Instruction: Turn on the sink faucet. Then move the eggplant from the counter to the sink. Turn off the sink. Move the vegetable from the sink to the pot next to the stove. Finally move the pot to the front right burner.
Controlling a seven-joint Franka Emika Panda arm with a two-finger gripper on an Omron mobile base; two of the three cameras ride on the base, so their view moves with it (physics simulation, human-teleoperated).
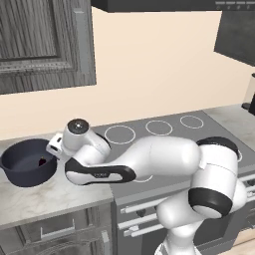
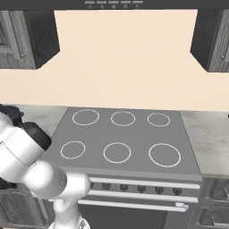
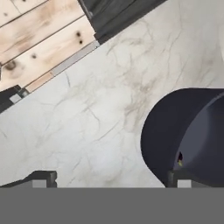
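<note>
A dark grey-blue pot (image 1: 27,163) stands on the marbled counter (image 1: 47,199), left of the stove (image 1: 159,127). A small dark eggplant (image 1: 42,161) lies inside the pot. My arm bends left over the stove's front, and my hand hangs just right of the pot's rim. In the hand view my gripper (image 3: 109,179) is open. One fingertip (image 3: 43,178) is over bare counter (image 3: 87,113) and the other (image 3: 177,178) is at the wall of the pot (image 3: 166,131). The front right burner (image 2: 164,154) is bare. The sink and the sink faucet are out of view.
The stove (image 2: 125,138) has several ringed burners, with oven knobs and a handle (image 2: 134,203) below. Past the counter edge lie a dark cabinet front (image 3: 113,13) and wooden floor (image 3: 39,39). Dark upper cabinets (image 1: 45,40) hang above the counter.
</note>
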